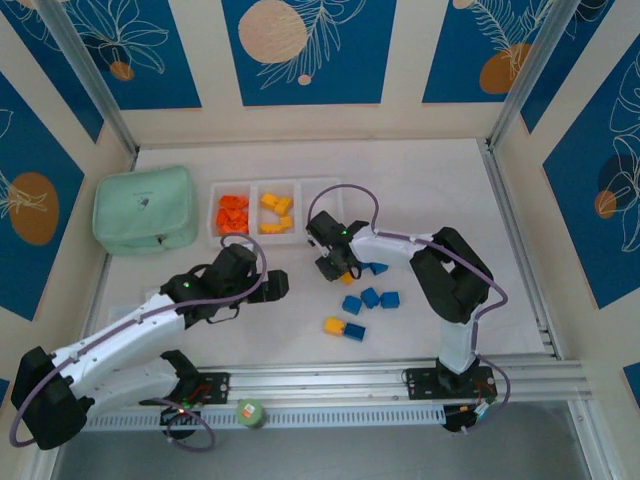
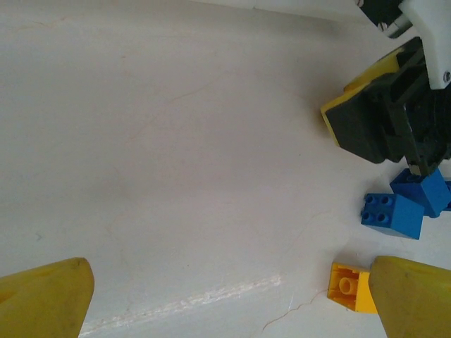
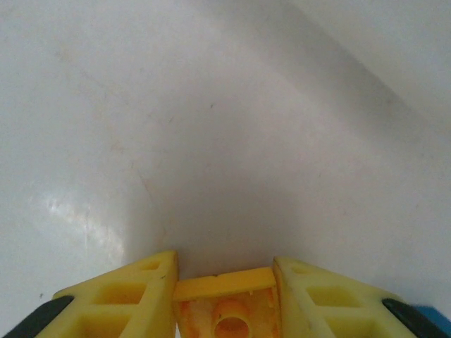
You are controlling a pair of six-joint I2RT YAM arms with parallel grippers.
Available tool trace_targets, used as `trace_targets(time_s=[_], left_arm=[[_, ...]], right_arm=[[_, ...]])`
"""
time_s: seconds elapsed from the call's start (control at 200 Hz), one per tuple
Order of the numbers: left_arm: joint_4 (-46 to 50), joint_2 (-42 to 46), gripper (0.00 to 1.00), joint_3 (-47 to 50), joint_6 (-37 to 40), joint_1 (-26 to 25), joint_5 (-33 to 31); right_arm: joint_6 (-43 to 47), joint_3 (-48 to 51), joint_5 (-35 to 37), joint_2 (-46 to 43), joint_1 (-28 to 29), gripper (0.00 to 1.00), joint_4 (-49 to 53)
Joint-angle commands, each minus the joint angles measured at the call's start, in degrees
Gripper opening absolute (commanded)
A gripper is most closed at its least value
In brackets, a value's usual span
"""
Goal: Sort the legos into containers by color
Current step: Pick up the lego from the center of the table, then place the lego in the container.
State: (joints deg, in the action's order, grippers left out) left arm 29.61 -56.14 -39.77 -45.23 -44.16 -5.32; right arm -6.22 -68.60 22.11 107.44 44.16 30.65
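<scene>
The right gripper (image 3: 224,267) pinches a yellow brick (image 3: 225,310), perhaps resting on the table (image 3: 211,141); at its nine o'clock, the left gripper (image 1: 273,285) gapes wide.

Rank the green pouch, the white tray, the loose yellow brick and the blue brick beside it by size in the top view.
1. The green pouch and white tray: too close to rank; tray longer, pouch deeper.
2. The yellow brick and blue brick: alike, far smaller.
</scene>
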Motion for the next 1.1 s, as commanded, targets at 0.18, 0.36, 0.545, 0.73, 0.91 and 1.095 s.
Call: trace_targets(time_s=[0.18,0.36,0.545,0.73,0.91,1.095], left_arm=[[6.8,3.42,0.99,-2.1,0.54,0.32,-5.05],[11.14,5.85,0.99,-3.62,1.64,2.36,-6.45],[13.63,7.54,0.99,-4.5,2.54,4.97,-6.81],[14.13,7.36,0.99,-5.14,3.34,6.84,-6.46],[13.9,6.14,0.99,-5.99,4.1,7.2,-6.24],[12.68,5.12,0.99,-6.37,3.76,7.16,-3.82]], right_arm=[[-2.28,-7.04,-3.14,-5.06,2.8,0.37,3.4],[-4.02,-16.87,-4.4,0.14,3.58,0.37,1.65],[-5.96,-27.55,-5.94,7.69,2.06,0.37,-2.4],[-5.89,-39.6,-6.07,17.34,0.84,0.37,-4.69],[-6.09,-51.63,-5.71,25.48,-0.63,0.48,-2.18],[-4.61,-52.21,-6.66,22.38,-0.66,0.65,-0.71]])
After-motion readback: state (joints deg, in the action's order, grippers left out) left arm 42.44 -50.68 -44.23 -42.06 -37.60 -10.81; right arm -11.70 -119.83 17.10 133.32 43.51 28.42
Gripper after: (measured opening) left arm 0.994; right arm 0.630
